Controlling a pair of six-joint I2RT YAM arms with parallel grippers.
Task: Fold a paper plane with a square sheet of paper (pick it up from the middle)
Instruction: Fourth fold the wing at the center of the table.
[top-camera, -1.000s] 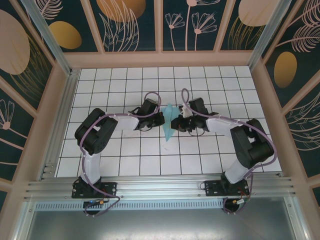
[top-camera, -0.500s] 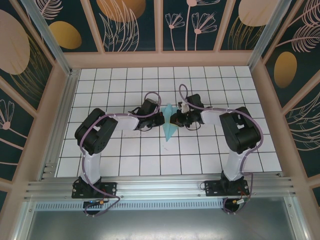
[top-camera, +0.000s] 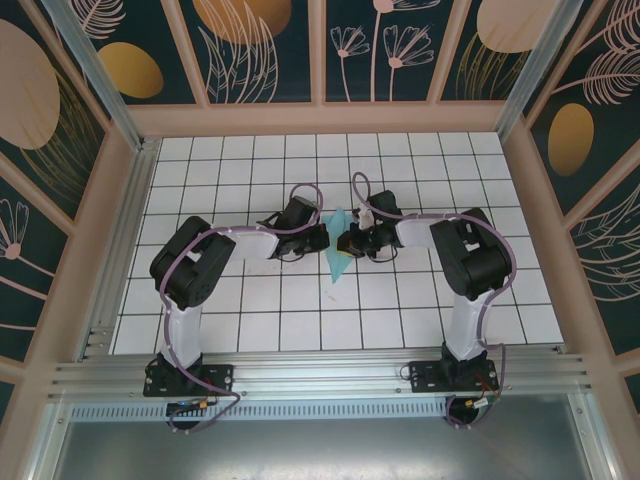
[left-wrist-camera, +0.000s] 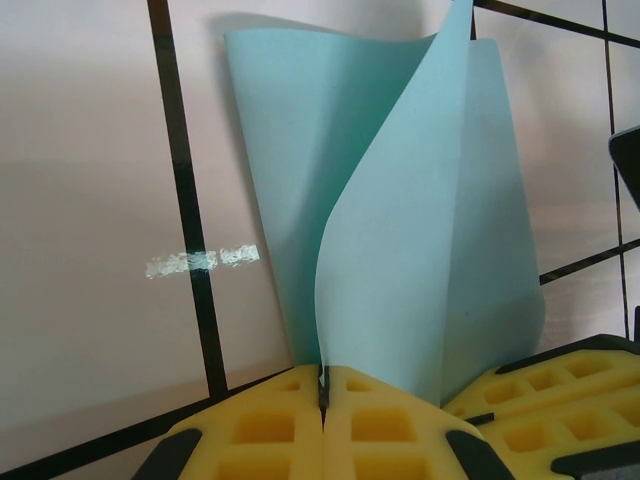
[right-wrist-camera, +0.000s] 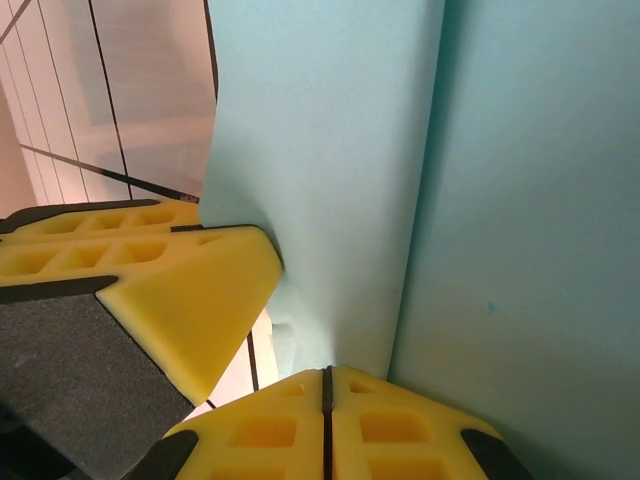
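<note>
Paper (top-camera: 338, 248), light teal and already folded into a narrow pointed shape, sits at the middle of the white gridded surface (top-camera: 250, 330) in the overhead view. Its point is toward the near side and its wider end toward the far side. The left fingers (top-camera: 323, 238) meet it from the left and the right fingers (top-camera: 352, 243) from the right, so the two wrists face each other across it. Whether it rests on the surface or is held just clear, I cannot tell.

From the left wrist, the left fingers are pressed flat together, yellow pad to yellow pad, with the edge of one paper layer pinched in the seam. Beyond them the paper opens into several layers. One flap curls loosely away and another lies flatter beside it. A yellow pad of the right fingers touches the paper at the lower right. A pale scuff (left-wrist-camera: 200, 262) marks the surface to the left.

From the right wrist, the right fingers are also closed pad to pad at the base of the paper, apparently gripping a fold, though the exact hold is hidden. A crease runs up the paper, and a left pad presses it from the side.

In my judgement the early folds are done and the dart outline is there. The layers hang loose and uneven, so flattening the creases and shaping the wings are probably left.
</note>
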